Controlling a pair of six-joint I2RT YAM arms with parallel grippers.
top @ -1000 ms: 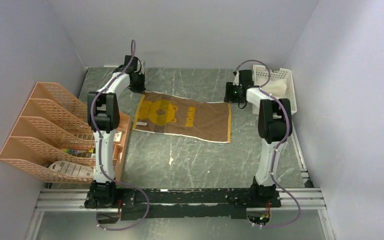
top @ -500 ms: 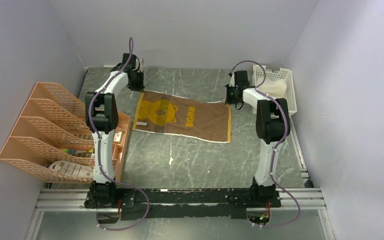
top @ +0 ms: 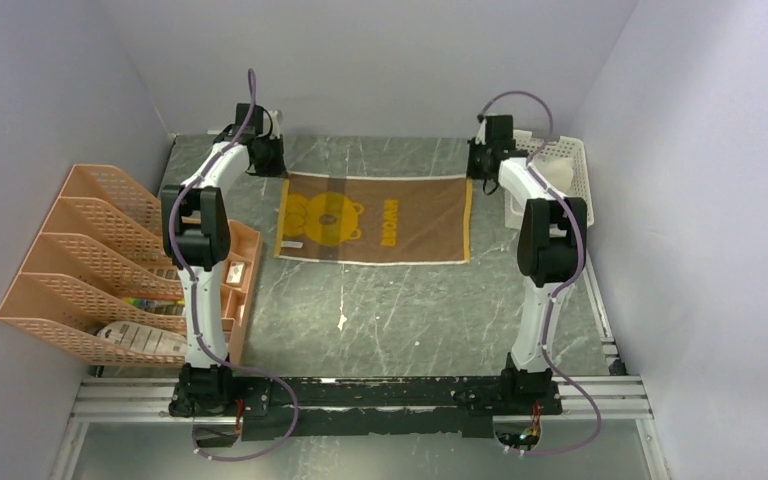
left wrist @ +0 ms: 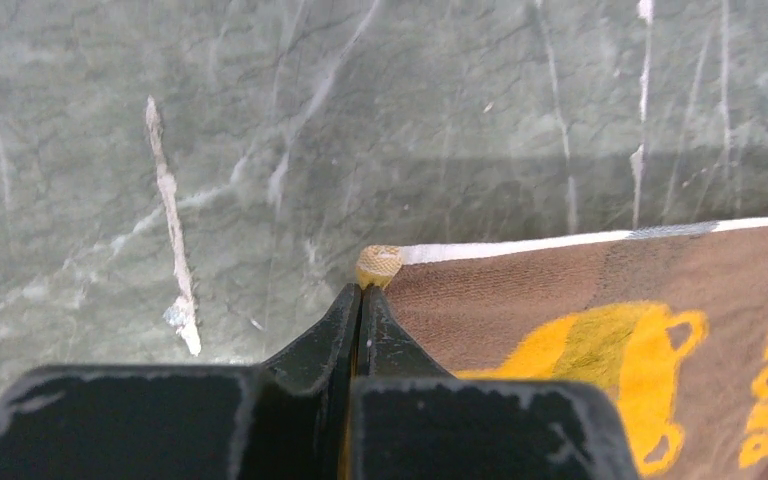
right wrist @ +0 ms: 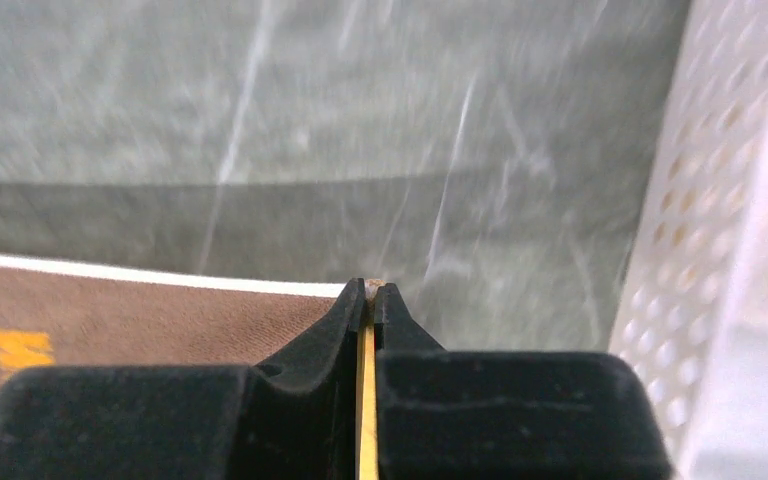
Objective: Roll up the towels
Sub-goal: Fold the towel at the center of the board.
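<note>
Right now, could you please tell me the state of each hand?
Left hand: closed on the brown towel, far left corner.
Right hand: closed on its far right corner.

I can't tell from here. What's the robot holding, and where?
The brown towel: the left gripper has its fingers shut on the far left corner, the right gripper on the far right corner.

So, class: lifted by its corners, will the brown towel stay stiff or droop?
Probably droops: the brown towel lies flat and thin, corners pinched in the shut left gripper and right gripper. Likely light, since fingertips alone hold it.
</note>
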